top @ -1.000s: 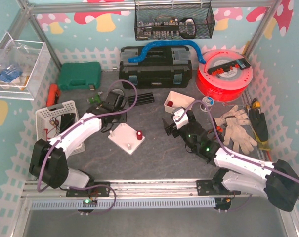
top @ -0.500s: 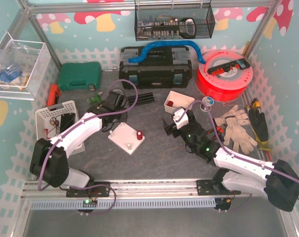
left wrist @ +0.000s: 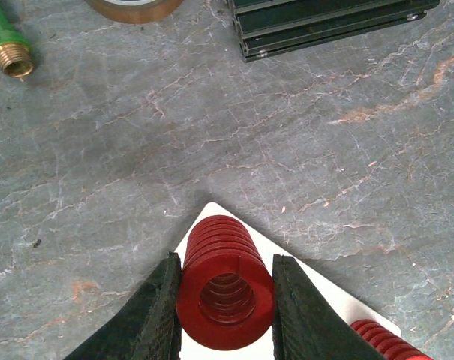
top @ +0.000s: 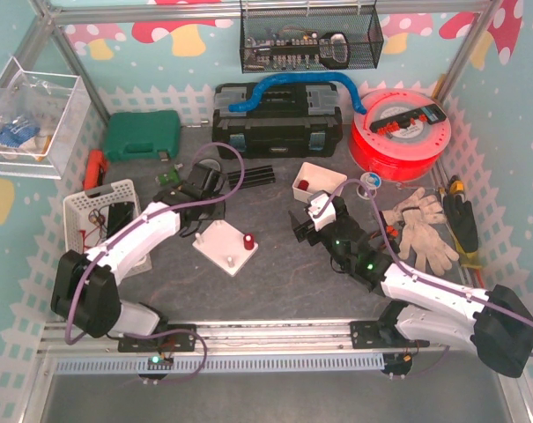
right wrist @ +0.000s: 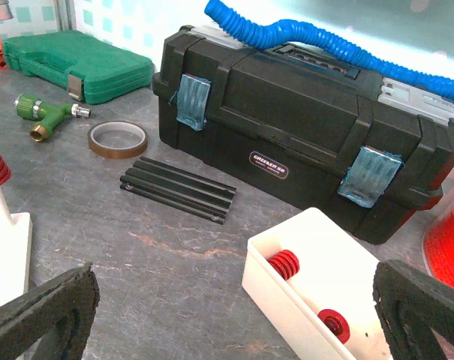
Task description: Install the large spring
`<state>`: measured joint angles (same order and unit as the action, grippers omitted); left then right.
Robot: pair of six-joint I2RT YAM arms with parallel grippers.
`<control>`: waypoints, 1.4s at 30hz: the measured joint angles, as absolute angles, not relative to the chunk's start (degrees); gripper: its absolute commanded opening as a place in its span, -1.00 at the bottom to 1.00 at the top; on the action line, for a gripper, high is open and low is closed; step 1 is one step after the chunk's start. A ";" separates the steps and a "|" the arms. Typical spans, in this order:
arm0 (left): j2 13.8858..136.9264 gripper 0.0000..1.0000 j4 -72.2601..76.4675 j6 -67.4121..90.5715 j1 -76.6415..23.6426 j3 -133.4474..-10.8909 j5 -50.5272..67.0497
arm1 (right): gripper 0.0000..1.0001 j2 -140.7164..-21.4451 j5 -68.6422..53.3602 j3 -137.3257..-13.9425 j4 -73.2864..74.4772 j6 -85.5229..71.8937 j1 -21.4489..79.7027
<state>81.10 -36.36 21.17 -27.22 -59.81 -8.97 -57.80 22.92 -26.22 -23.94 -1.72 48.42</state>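
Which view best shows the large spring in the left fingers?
Left wrist: the large spring fills the lower frame, clamped between the left fingers above the white base. Top external hides it under the left arm. Right wrist shows only red coils at its left edge.

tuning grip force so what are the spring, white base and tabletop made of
Spring: likely steel under a glossy red coat; its smooth coils catch highlights. Base: probably matte white plastic, flat and evenly coloured, though painted material is possible. Tabletop: grey stone-look surface with pale and rusty veins, maybe a printed mat.
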 measured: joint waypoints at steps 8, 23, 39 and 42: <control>81.17 -0.98 -36.77 20.95 -27.22 -59.81 -8.97 | 0.97 -57.78 22.92 -26.22 -23.97 -1.72 48.42; 85.01 -0.50 -35.92 20.75 -27.22 -59.48 -8.08 | 0.97 -57.78 22.96 -26.22 -23.94 -1.76 48.42; 83.07 0.63 -32.77 19.99 -27.00 -57.89 -6.74 | 0.97 -59.22 24.97 -29.28 -20.27 -3.40 48.10; 80.23 0.98 -32.60 19.59 -27.00 -57.89 -5.89 | 0.97 -60.60 25.36 -33.10 -17.52 -5.06 46.48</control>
<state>80.23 -32.60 19.59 -27.00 -57.89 -5.89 -60.60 25.36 -33.10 -17.52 -5.06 46.48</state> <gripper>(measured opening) 0.870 0.987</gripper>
